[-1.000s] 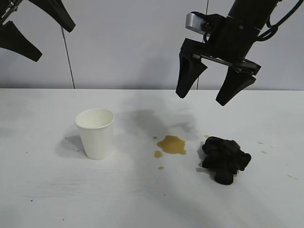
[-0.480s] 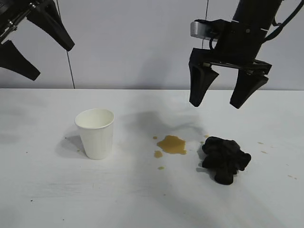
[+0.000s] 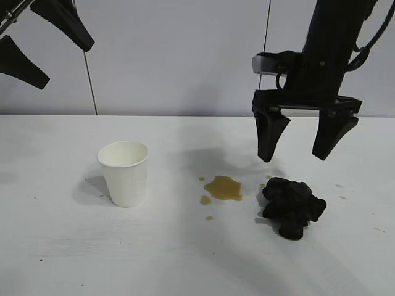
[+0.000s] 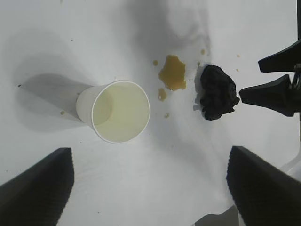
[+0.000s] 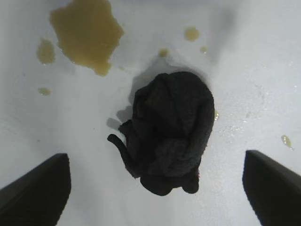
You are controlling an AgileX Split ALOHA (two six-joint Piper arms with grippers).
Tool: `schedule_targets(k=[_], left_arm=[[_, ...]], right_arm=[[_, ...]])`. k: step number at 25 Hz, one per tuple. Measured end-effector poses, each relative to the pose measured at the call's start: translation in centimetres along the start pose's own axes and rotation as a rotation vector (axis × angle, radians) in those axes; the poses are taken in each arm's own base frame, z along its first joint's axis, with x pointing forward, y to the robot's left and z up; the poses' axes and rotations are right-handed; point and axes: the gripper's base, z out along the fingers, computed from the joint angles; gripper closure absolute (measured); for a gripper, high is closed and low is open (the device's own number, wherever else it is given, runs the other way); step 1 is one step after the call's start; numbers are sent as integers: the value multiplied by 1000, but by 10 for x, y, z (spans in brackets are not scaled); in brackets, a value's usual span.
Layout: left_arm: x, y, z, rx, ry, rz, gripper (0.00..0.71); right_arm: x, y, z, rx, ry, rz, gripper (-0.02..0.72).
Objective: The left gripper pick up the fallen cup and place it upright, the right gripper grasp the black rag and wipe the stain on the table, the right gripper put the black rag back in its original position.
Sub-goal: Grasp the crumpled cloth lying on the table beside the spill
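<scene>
Now the right gripper hangs at right of centre in the exterior view, pointing down, fingers spread wide and holding nothing, directly above the black rag. The rag lies bunched on the table, untouched, just right of the stain. The cup stands upright, left of centre. The left gripper sits in the upper left corner, wide open and empty.
</scene>
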Motion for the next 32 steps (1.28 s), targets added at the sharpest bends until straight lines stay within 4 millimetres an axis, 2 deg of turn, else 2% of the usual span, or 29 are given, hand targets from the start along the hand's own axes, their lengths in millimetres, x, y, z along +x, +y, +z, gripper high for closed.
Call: schedule_targets(k=[4, 8, 11, 19, 23, 27, 32], left_arm=[[0, 0, 0, 0, 0, 0, 74], [0, 0, 0, 0, 0, 0, 74], [0, 0, 0, 0, -1, 0, 74], [0, 0, 0, 1, 3, 0, 74], [0, 0, 0, 1, 3, 0, 74], [0, 0, 0, 1, 3, 0, 74], [0, 0, 0, 1, 3, 0, 74]], right_arm=[[8, 6, 15, 16, 63, -23, 51], [9, 3, 16, 50, 73, -38, 87], [7, 1, 17, 70, 56, -40, 95], [4, -3, 38, 69, 92, -23, 108], [3, -4, 39, 73, 82, -19, 167], [2, -4, 41, 73, 81, -12, 267], [1, -6, 57, 61, 119, -1, 304]])
